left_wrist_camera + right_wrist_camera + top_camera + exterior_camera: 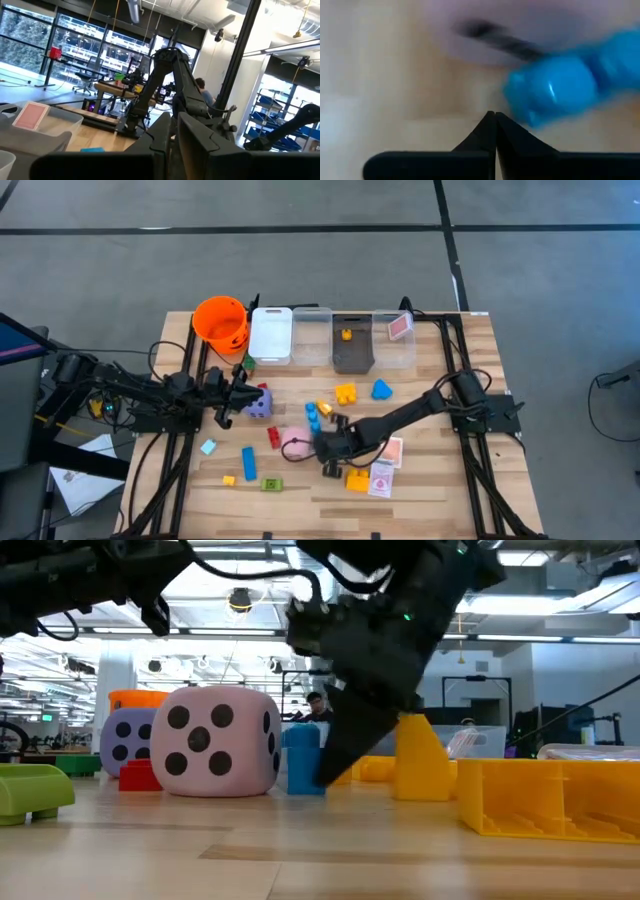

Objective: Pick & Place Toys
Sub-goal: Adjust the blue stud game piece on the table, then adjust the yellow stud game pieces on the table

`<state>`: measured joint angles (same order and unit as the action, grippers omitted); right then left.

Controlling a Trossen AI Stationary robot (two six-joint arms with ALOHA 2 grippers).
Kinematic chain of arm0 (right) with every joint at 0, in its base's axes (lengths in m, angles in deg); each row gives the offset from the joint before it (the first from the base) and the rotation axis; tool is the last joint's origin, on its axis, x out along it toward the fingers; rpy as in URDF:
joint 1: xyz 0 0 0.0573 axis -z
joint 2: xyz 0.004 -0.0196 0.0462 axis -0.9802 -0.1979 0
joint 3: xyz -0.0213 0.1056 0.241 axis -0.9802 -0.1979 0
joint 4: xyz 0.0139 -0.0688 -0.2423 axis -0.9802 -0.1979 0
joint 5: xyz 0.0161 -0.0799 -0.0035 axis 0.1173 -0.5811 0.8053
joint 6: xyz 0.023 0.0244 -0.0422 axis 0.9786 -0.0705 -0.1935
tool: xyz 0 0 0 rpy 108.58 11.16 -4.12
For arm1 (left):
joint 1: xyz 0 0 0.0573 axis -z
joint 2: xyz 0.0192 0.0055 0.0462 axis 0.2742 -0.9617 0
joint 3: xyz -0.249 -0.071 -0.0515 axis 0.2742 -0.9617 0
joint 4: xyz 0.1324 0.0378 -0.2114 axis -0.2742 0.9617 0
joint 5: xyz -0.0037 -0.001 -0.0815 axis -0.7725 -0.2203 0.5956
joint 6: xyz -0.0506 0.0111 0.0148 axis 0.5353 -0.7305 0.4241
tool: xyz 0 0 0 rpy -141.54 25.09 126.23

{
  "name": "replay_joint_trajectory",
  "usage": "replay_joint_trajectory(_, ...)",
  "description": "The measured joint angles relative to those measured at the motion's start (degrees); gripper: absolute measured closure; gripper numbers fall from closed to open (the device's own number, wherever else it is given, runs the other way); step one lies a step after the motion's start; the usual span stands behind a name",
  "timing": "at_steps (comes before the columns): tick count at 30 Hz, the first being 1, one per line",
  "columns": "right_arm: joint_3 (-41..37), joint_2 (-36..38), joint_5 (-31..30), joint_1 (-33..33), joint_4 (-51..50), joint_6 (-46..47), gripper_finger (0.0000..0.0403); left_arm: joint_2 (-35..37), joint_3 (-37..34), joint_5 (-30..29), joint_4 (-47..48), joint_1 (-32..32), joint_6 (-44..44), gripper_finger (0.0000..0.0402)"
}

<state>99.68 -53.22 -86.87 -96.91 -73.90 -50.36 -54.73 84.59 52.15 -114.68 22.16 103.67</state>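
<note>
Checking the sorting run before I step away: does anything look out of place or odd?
Nothing looks damaged. The odd part: the right gripper is shut on nothing, its tips down beside the blue block near the pink die. Most toys lie scattered on the table.

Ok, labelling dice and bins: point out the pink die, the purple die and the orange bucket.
pink die (215,740), low view, front face with five dots.
purple die (259,403), high view, top face.
orange bucket (203,321), high view, rim.

A: The counter (300,860) looks like pale wood planks with a soft sheen.

B: And the pink die (214,741) seems matt, the blue block (555,92) glossy smooth plastic, the yellow block (545,798) plastic too.
</note>
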Motion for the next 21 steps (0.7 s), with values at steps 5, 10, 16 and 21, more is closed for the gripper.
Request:
replay_joint_trajectory(5,0.17,2.24,-17.11,0.02,-7.04,5.3,0.0402,-0.01,0.0,0.0,0.3,0.0,0.0,0.0372)
replay_joint_trajectory(10,0.15,2.89,-25.33,-0.05,-12.39,12.32,0.0403,0.0,-0.01,0.0,0.31,0.0,0.01,0.0372)
replay_joint_trajectory(16,0.12,4.18,-23.77,-2.97,-8.44,8.58,0.0403,0.0,0.0,0.0,0.33,0.0,0.0,0.0372)
replay_joint_trajectory(21,0.23,4.8,-22.93,-5.4,-2.56,3.73,0.0403,0.0,0.0,0.0,0.35,0.0,0.02,0.0372)
